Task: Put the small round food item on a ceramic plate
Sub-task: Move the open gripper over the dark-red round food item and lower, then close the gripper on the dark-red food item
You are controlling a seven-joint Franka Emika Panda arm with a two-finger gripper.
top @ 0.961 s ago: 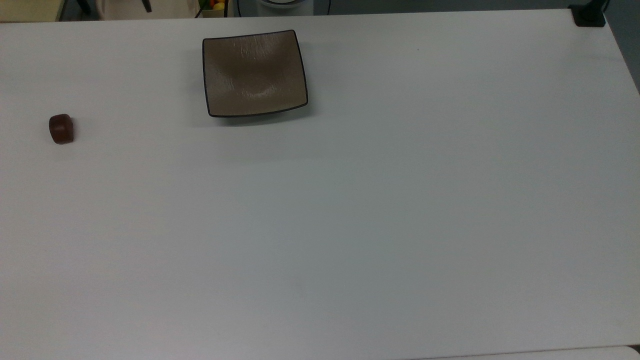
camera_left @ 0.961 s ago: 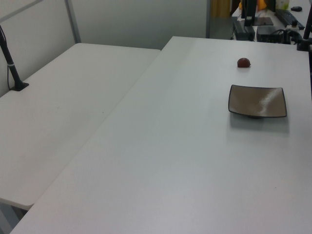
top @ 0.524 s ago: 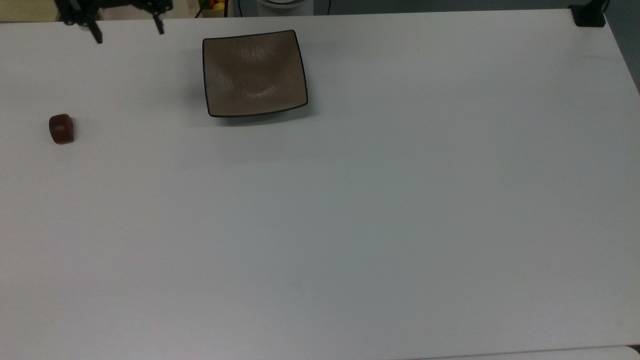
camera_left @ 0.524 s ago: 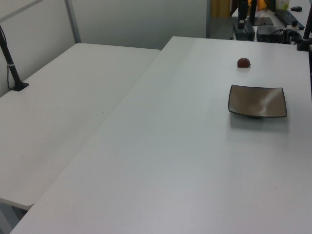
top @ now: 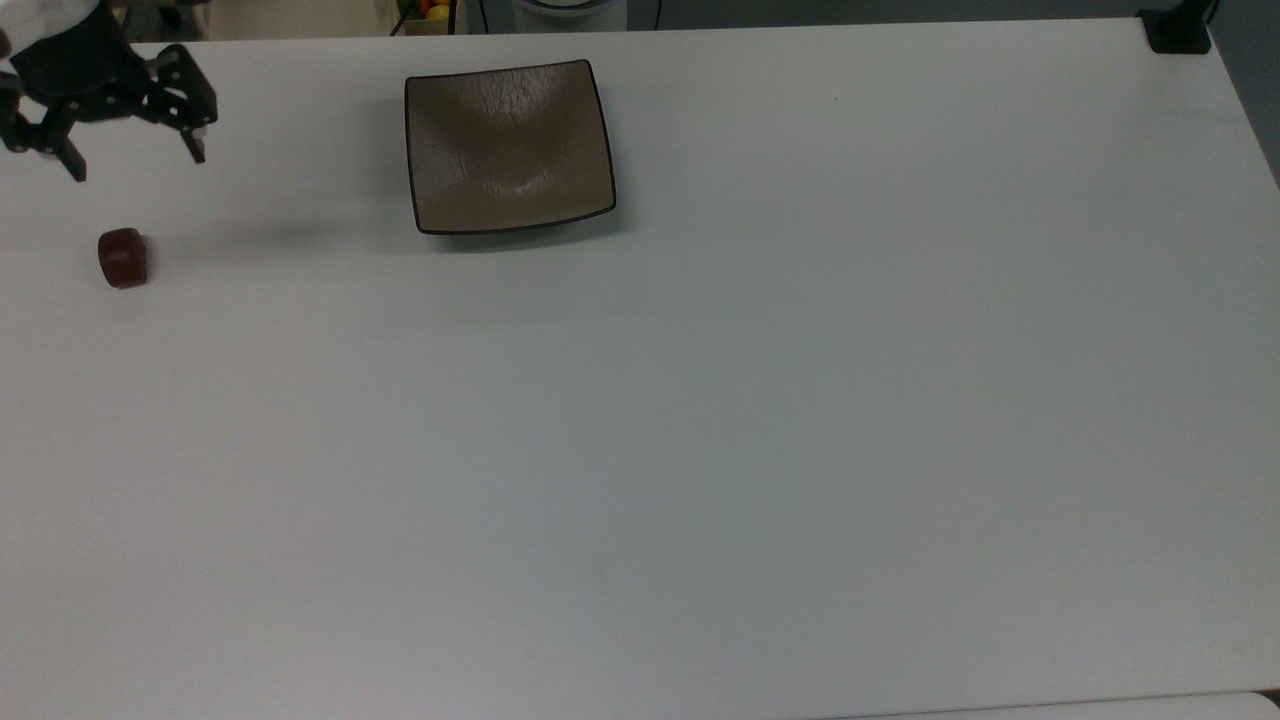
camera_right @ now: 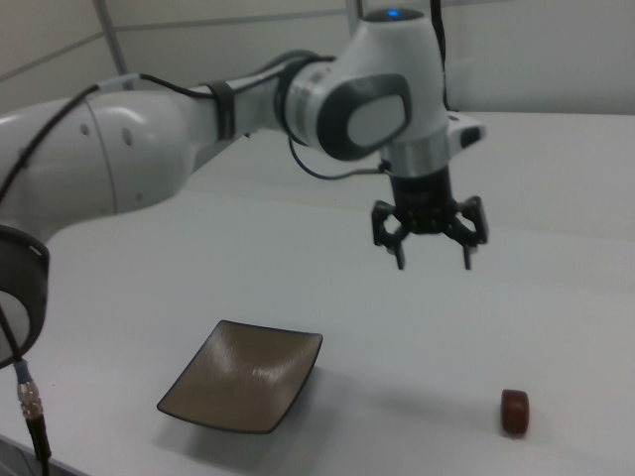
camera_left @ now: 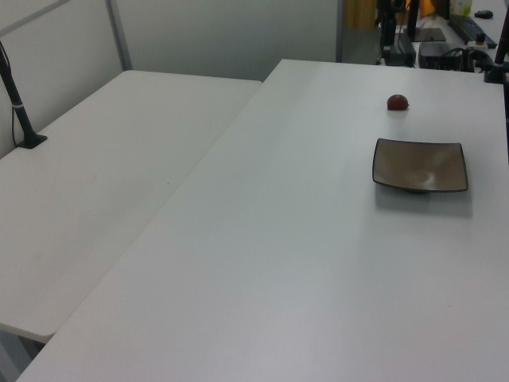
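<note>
The small round food item (top: 122,258) is a glossy dark reddish-brown lump lying on the white table at the top view's far left; it also appears in the left view (camera_left: 398,102) and the right view (camera_right: 515,412). The ceramic plate (top: 508,146) is a square tan-brown dish with a dark rim, holding nothing, seen too in the left view (camera_left: 420,165) and the right view (camera_right: 243,376). My gripper (top: 137,165) hangs open well above the table in the right view (camera_right: 434,262), between plate and food item, nothing between its fingers.
The white table (top: 700,420) spreads wide to the top view's right and front. A second white table (camera_left: 103,183) adjoins it at the left view's left. A black clamp post (top: 1178,30) stands at the top view's far right corner.
My gripper has come in from the top view's upper edge and moved left and down toward the food item. Plate and food item have not moved.
</note>
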